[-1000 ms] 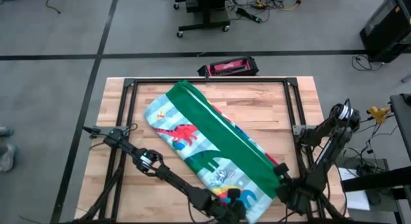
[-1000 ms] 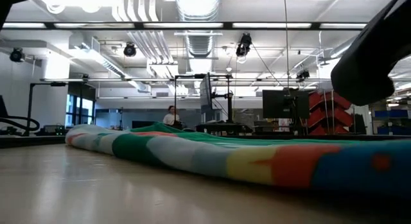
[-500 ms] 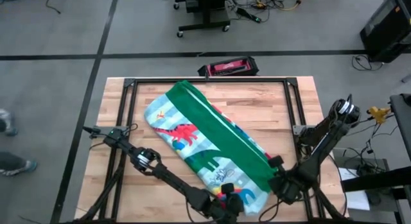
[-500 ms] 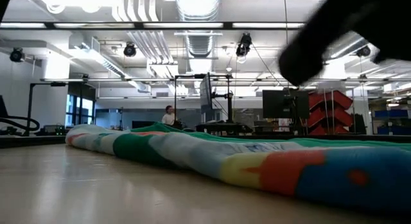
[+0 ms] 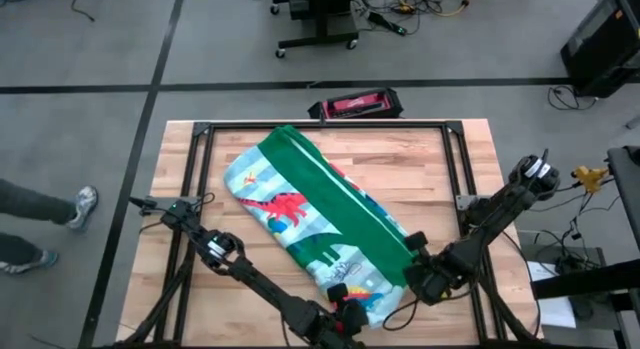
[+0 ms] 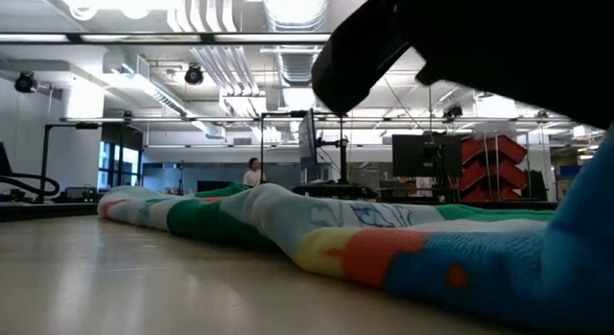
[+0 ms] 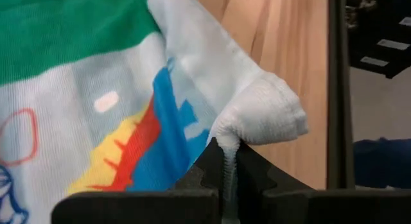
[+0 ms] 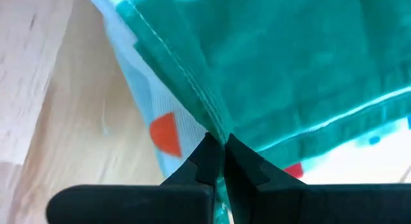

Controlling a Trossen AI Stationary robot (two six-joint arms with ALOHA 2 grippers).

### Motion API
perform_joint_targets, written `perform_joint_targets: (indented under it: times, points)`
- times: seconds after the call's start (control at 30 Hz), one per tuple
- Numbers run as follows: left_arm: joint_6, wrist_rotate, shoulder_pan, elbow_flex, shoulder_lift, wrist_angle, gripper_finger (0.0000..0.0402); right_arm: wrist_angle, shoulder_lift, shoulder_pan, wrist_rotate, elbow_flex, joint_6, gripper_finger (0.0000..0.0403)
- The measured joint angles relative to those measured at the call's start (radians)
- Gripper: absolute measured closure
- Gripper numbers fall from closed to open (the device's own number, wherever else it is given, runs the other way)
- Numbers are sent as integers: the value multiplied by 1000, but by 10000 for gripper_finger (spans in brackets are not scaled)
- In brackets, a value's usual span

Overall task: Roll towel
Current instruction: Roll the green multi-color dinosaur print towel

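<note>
Light blue towel with red, green, blue dinosaurs and green border

The towel lies folded lengthways on the worktop, running diagonally from the far left toward the near right. Left gripper sits at the towel's near corner by the front edge, jaws pinched on that corner. Right gripper is just to its right, clamped on the folded-over edge. A flat case lies on the floor just behind the worktop's far edge. A person's feet are on the floor off to the left.
</note>
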Motion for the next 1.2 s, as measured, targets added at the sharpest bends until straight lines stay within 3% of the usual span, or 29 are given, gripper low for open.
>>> perform_joint_targets:
  times: [0.23, 0.6, 0.97, 1.2]
  points:
    - [-6, 6, -1, 0, 0, 97, 401, 72, 41, -17, 22, -23, -43, 403]
    - [-81, 52, -3, -10, 0, 107, 400, 74, 80, -19, 109, -37, -1, 395]
    - [-104, 78, -4, -63, 2, 186, 400, 70, 76, -19, 212, -37, 27, 259]
    - [-101, 74, -4, -59, 2, 198, 400, 69, 76, -16, 249, -58, 87, 225]
